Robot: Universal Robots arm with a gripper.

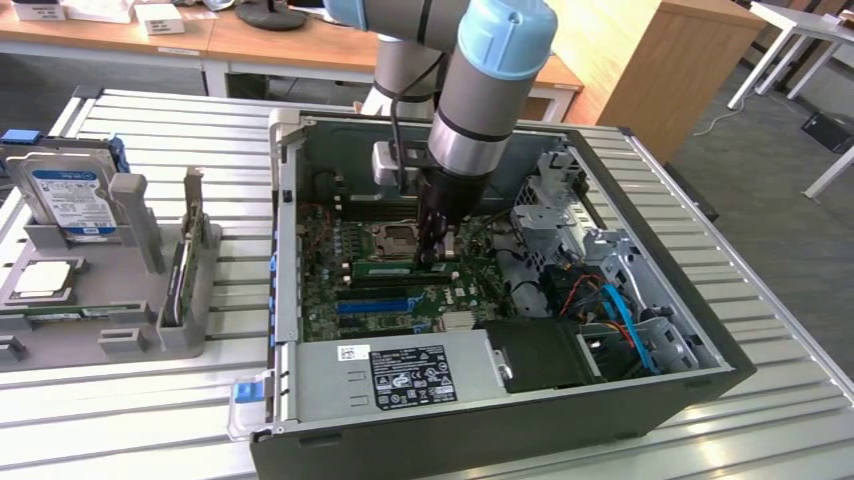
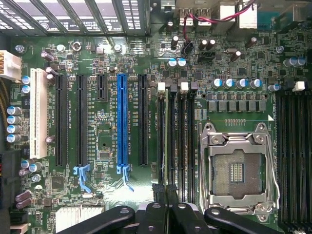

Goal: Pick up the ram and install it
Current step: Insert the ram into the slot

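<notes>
Exterior view: robot arm reaches into an open computer case to seat the ram

The gripper stands upright over the motherboard. Its fingers are pinched together on one end of the ram, a thin green stick lying along a memory slot beside the CPU socket. In the wrist view the ram runs edge-on along its slot, apparently held in line so it can go straight down.

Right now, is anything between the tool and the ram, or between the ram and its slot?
Nothing visible. The ram stands edge-up, seated in the motherboard beside the CPU socket. The tool is down at one end of it, with no cable or part between them.
</notes>
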